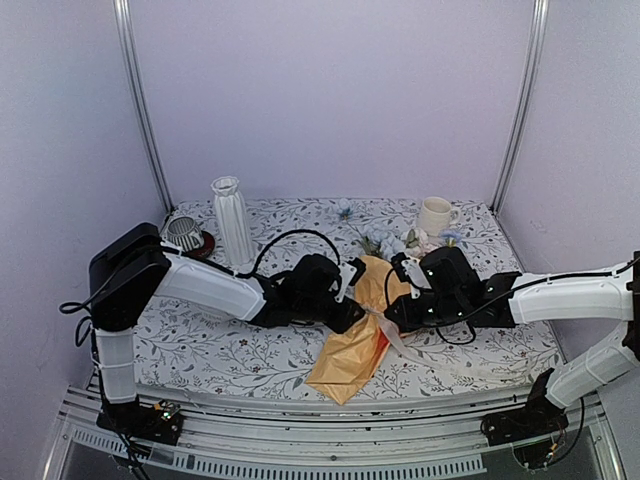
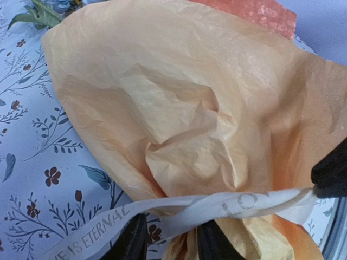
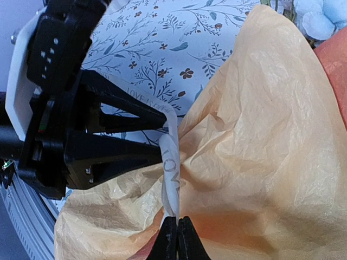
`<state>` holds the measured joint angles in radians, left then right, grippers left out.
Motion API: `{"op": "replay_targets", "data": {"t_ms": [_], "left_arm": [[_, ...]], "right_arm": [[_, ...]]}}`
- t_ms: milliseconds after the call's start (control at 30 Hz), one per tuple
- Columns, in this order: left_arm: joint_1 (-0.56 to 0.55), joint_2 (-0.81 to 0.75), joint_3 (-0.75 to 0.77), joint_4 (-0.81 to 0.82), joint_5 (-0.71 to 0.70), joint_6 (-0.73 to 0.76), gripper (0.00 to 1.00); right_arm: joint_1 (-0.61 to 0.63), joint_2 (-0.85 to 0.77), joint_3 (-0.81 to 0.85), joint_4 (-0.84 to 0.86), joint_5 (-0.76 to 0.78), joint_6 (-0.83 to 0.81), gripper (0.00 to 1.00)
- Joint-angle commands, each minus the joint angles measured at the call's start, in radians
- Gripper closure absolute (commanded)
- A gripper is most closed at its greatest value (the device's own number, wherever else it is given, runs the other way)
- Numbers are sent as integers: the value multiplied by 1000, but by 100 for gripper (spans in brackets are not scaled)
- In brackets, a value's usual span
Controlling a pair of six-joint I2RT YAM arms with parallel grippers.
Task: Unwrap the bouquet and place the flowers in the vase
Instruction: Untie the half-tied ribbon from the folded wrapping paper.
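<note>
Cannot see stems of the flowers (image 1: 384, 241) inside the bouquet (image 1: 352, 350); cannot fully read the ribbon (image 2: 238, 201), cut by the frame edge.

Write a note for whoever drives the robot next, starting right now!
Right gripper: shut on the ribbon.
Left gripper: jaws apart, one on each side of the ribbon.
Bouquet lies on the table between the arms, flowers pointing away; vase stands upright, far left.
Done: ribbon untied.
To do: unwrap, put flowers in vase.
</note>
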<state>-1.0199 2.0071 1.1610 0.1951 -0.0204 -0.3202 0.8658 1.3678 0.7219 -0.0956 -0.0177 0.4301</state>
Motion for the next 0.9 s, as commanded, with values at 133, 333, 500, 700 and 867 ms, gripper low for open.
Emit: {"op": "replay_targets", "data": {"t_ms": [133, 333, 500, 700, 867], "left_arm": [[45, -49, -43, 9, -39, -51, 68], [55, -93, -79, 20, -55, -62, 69], [58, -109, -104, 34, -54, -73, 69], [58, -139, -131, 59, -36, -68, 66], [57, -169, -153, 75, -8, -52, 60]], "right_arm": [[4, -68, -71, 12, -8, 29, 94], [5, -117, -125, 6, -20, 52, 94], [5, -129, -147, -8, -23, 61, 93], [5, -148, -143, -22, -25, 56, 90], [4, -179, -130, -25, -35, 32, 86]]}}
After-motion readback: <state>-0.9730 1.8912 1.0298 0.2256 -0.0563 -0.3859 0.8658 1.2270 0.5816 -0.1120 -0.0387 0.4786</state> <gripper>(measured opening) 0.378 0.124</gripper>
